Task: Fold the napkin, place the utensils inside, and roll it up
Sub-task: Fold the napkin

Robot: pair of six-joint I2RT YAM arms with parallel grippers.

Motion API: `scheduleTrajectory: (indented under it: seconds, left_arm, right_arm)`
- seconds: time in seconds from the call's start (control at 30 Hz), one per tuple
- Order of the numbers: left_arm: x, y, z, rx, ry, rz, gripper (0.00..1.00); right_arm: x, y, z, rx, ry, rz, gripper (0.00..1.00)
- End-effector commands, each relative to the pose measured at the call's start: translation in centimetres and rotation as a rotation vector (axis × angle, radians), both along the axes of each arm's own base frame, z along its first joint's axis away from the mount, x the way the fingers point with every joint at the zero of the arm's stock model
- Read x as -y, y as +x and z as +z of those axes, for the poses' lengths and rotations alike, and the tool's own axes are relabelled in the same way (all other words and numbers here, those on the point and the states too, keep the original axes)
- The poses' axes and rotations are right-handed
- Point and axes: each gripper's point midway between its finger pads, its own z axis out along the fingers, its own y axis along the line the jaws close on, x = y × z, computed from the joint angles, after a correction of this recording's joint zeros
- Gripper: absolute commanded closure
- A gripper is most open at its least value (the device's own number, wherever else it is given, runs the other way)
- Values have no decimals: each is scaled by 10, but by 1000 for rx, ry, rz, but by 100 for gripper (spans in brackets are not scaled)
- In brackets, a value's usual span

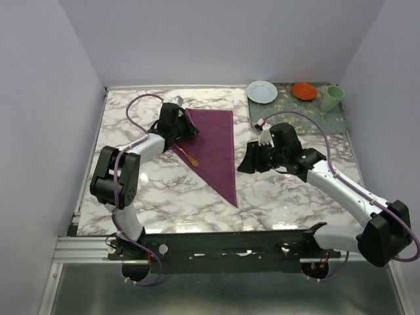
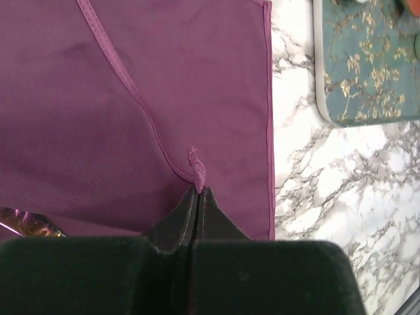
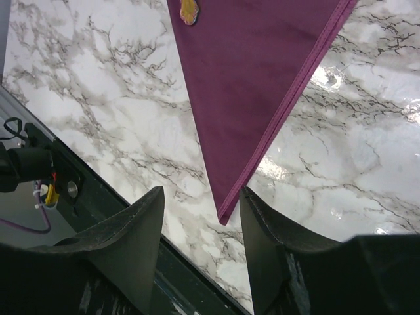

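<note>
- Napkin (image 1: 216, 147) lies as a long plum triangle on the marble table (image 1: 164, 197). We see its straight edge toward the far side and its sharp tip pointing to the near edge.
- The left gripper (image 1: 187, 129) sits at the triangle's far left corner. In the left wrist view its fingers (image 2: 170, 223) are pressed together, and a small tip of the hemmed upper layer is pinched between them.
- The knife (image 1: 186, 156) lies along the triangle's left slanted edge, just beside the left gripper. We can make out its gold handle from above, and a bit of shiny purple blade shows at the lower left of the left wrist view. Whether it lies on the cloth or is tucked under a layer, we cannot tell.
- The right gripper (image 1: 245, 163) hovers over bare marble just to the right of the napkin, with its fingers (image 3: 134, 236) spread apart and holding nothing. In its wrist view the napkin's near tip appears between them, lying on the table below.
- At the far right corner we see a green floral mat (image 1: 328, 119) carrying a pale blue plate (image 1: 262, 91), an orange dish (image 1: 304, 90) and a green cup (image 1: 332, 98), well apart from both grippers.
</note>
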Motion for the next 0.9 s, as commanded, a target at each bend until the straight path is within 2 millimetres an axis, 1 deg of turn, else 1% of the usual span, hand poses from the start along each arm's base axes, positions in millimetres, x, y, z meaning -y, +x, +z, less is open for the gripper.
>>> scheduleTrajectory:
  seconds: [0.0, 0.03, 0.1, 0.13, 0.23, 0.4, 0.47, 0.63, 0.87]
  left_arm:
    - [-5, -8, 3, 12, 29, 12, 99]
    - [-7, -13, -3, -3, 32, 15, 99]
    - [-6, -18, -8, -22, 20, 18, 97]
    - [-7, -22, -15, -39, 23, 19, 97]
    - [-8, -27, -22, -54, 17, 23, 94]
    - [-8, -33, -23, -64, 9, 18, 90]
    - [-11, -37, -28, -79, 10, 38, 89]
    - [-11, -44, -34, -99, 1, 36, 89]
    - [-13, -49, -28, -88, -1, 36, 88]
  right_arm:
    - [-7, 3, -6, -24, 27, 12, 42]
    - [-8, 3, -8, -34, 30, 17, 42]
    - [-11, 5, -8, -35, 36, 19, 42]
    - [-12, 6, -9, -39, 36, 23, 42]
    - [-14, 11, -10, -39, 31, 21, 42]
    - [-17, 11, -16, -55, 32, 32, 42]
    - [-16, 10, -20, -66, 31, 31, 42]
    - [-17, 9, -25, -74, 32, 36, 42]
    - [-17, 7, -31, -88, 32, 33, 42]
